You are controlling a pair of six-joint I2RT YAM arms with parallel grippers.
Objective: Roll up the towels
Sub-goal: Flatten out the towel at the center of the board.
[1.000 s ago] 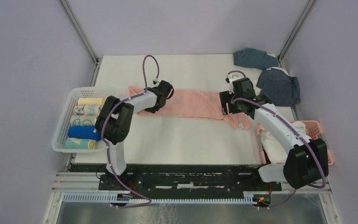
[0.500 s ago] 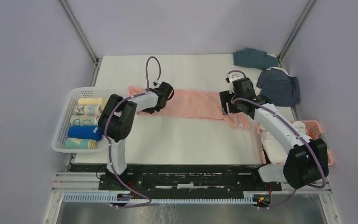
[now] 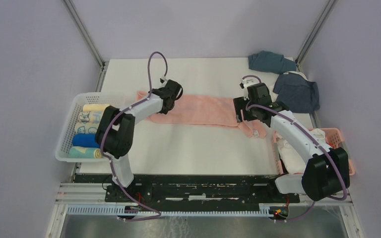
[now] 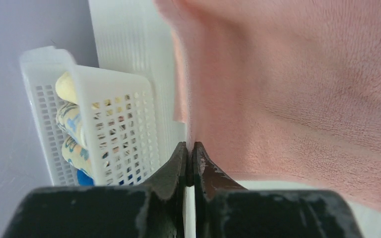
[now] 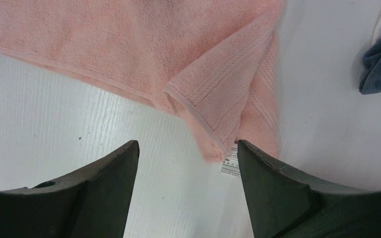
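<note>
Between the closed jaws of our left gripper (image 4: 189, 148) sits the hem of the pink towel (image 3: 203, 109), which lies stretched out toward our right gripper (image 5: 187, 145). Those jaws stand wide open over the towel's folded-over corner. We judge this is flattening before rolling; next, that corner needs unfolding.

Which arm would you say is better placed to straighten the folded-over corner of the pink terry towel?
Right. The right gripper hangs open directly over the pink terry towel's folded corner; the left gripper is shut on the towel's opposite end.
</note>
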